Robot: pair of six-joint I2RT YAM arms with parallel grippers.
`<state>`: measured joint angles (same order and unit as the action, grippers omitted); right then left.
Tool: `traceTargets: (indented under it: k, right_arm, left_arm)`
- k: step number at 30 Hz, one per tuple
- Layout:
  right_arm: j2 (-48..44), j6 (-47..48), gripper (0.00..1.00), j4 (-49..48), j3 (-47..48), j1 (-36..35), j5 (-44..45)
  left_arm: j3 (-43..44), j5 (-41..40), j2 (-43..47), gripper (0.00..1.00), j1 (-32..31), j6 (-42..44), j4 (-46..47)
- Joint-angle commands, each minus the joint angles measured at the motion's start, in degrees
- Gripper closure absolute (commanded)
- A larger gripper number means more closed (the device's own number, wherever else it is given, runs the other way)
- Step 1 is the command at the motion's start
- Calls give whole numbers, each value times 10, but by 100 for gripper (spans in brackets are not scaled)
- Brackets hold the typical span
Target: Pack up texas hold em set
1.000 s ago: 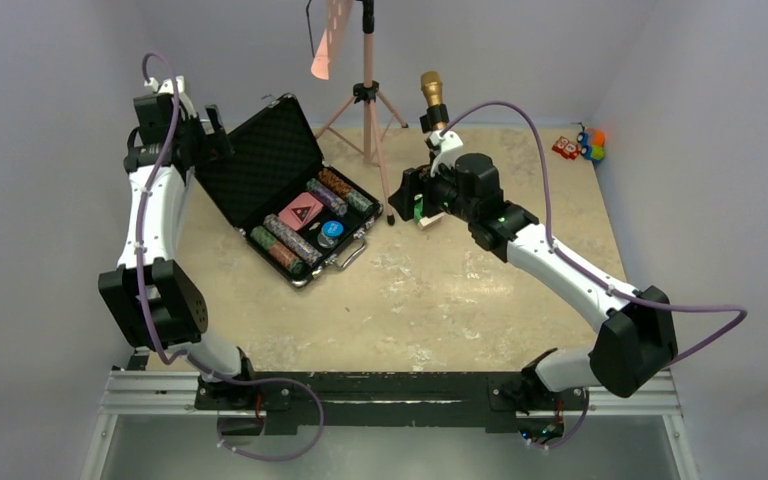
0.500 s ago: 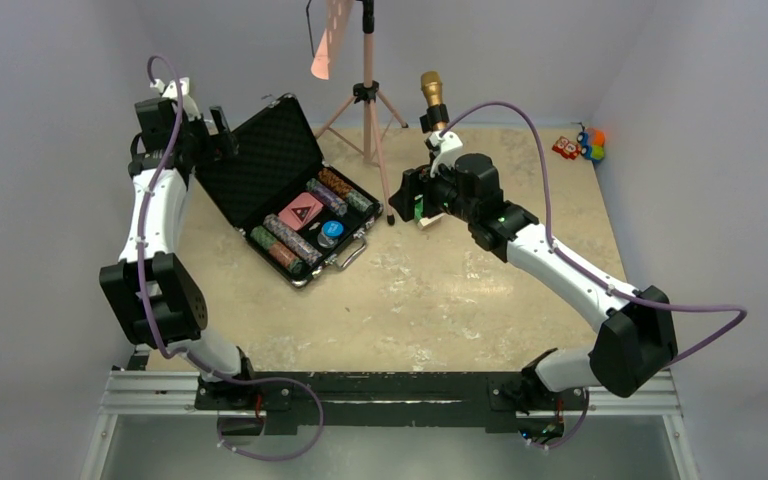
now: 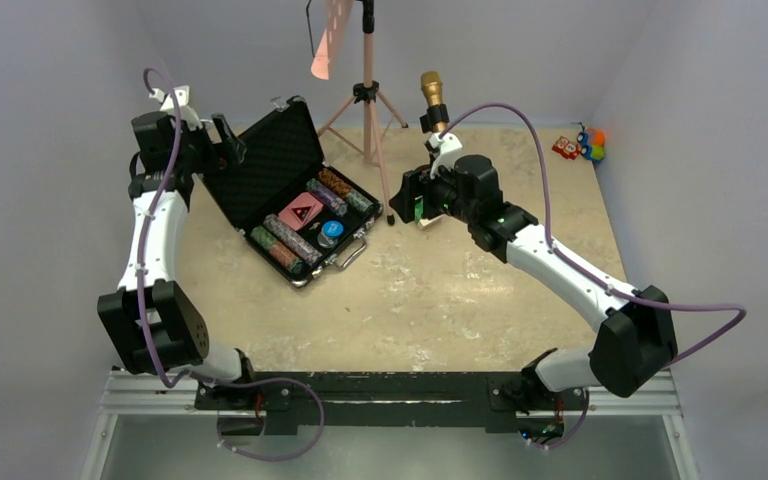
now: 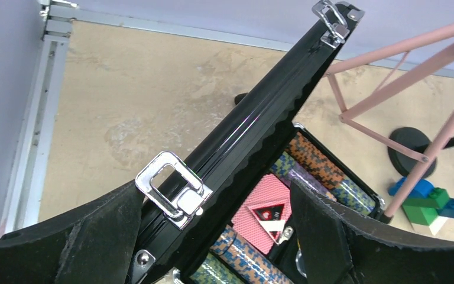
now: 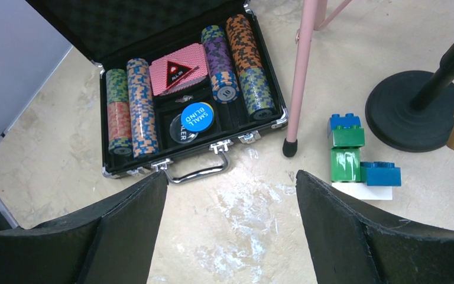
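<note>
Briefcase open on worktop, left of centre, handle on near-right side. Chip stacks, pink card deck and blue button seated in tray.

Right gripper hovers off case's right end by toy blocks: jaws wide, empty.

Farther back, lid edge runs diagonally, near-left to far-right. Left gripper straddles it: wide, holding nothing.

Left arm looks better placed to swing lid down toward handle.
</note>
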<state>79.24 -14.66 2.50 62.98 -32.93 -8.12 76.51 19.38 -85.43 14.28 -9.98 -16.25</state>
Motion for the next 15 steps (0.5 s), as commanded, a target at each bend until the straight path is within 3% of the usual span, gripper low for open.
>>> traceTargets:
  k: [1,15]
  right_arm:
    - [-6,7,16,-15,-5,2,0]
    - [-22,7,16,-5,-9,3,17]
  left_arm:
    - [-35,90,33,6,-16,-42,-1]
    - [-131,244,173,6,-49,-80,-24]
